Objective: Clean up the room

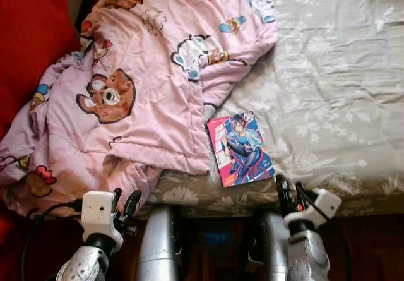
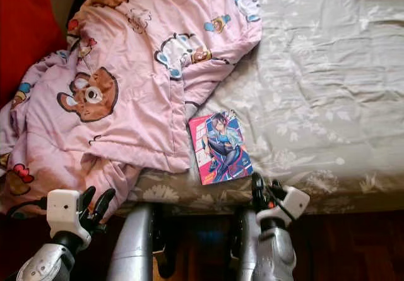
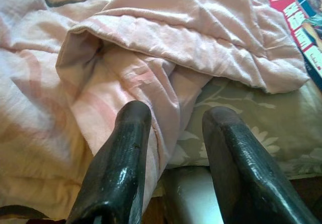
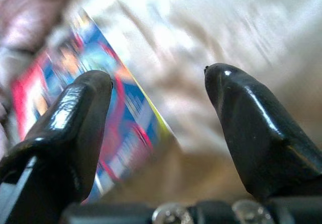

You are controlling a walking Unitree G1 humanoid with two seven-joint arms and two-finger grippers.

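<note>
Right gripper [image 1: 290,191] has its fingers spread wide with nothing in them, and the comic book [image 1: 240,148] lies flat on the bed [image 1: 328,91] just ahead. Left gripper [image 1: 124,201] also gapes, right by the pink blanket [image 1: 139,85].

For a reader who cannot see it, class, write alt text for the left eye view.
A colourful comic book lies on a grey flowered bedsheet, beside a crumpled pink cartoon blanket. Below the bed's near edge, the left gripper and right gripper are raised, fingers apart, holding nothing.
</note>
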